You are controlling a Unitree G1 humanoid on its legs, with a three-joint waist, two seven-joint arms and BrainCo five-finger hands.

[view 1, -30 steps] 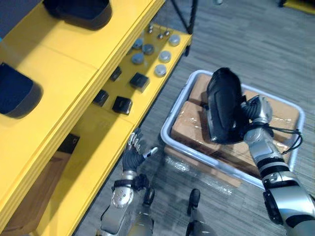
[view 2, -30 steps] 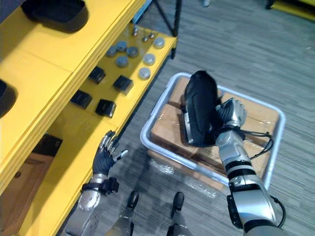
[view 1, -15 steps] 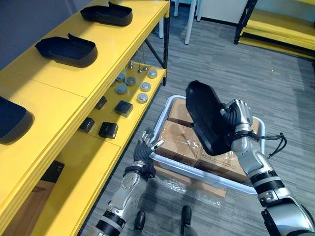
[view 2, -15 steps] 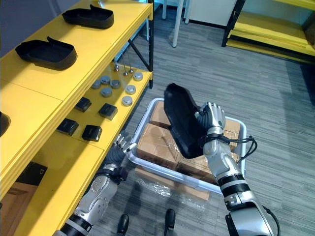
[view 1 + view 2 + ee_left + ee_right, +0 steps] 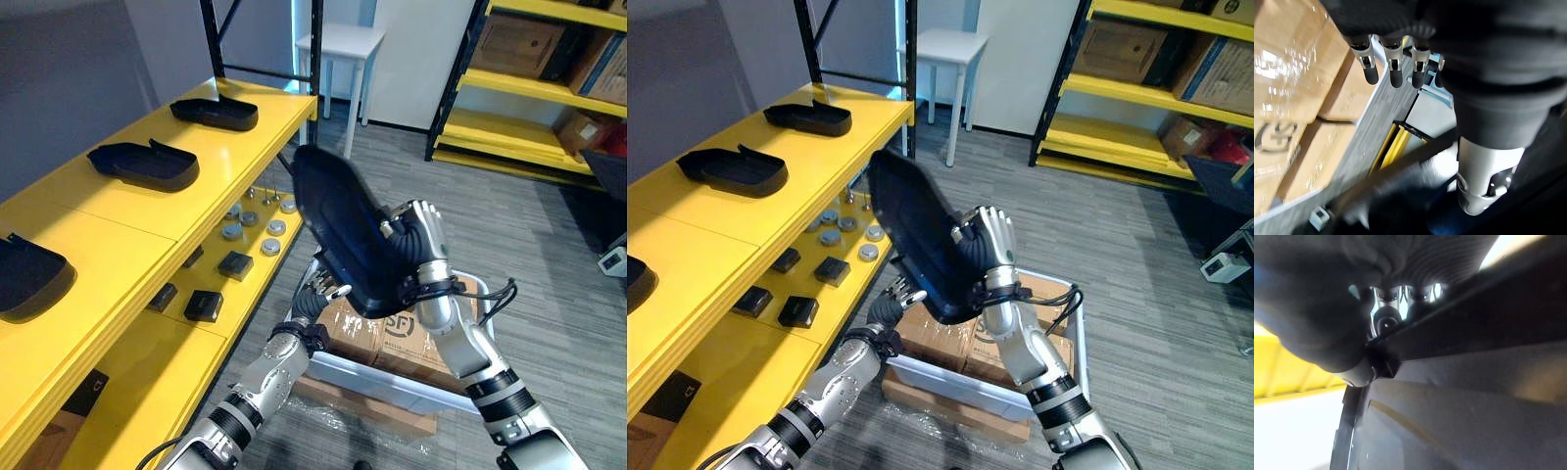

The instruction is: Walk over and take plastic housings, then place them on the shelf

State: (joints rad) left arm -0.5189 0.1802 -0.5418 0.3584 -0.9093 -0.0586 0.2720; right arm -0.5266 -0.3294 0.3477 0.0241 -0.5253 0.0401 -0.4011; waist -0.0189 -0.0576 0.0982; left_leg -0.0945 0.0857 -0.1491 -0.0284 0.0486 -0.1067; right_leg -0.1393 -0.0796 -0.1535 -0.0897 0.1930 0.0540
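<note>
A large black plastic housing (image 5: 340,233) is held up tilted, chest-high, with my right hand (image 5: 418,245) shut on its right edge; the right wrist view shows curled fingers (image 5: 1386,323) over the housing's rim (image 5: 1474,382). My left hand (image 5: 319,294) hangs just under the housing's lower end with its fingers (image 5: 1393,68) straight and holding nothing. Three more black housings (image 5: 214,113) (image 5: 143,164) (image 5: 29,274) lie in a row on the yellow shelf's top board (image 5: 147,225) to my left.
A white tray (image 5: 362,370) with wrapped cardboard boxes (image 5: 407,328) sits on the floor below both hands. The lower yellow shelf board carries small grey discs (image 5: 270,245) and black blocks (image 5: 203,305). A white side table (image 5: 338,44) and another yellow rack (image 5: 509,137) stand further back.
The camera has tilted up, showing more of the room. My right hand has lifted the housing higher and toward the shelf. My left hand has risen to just below it.
</note>
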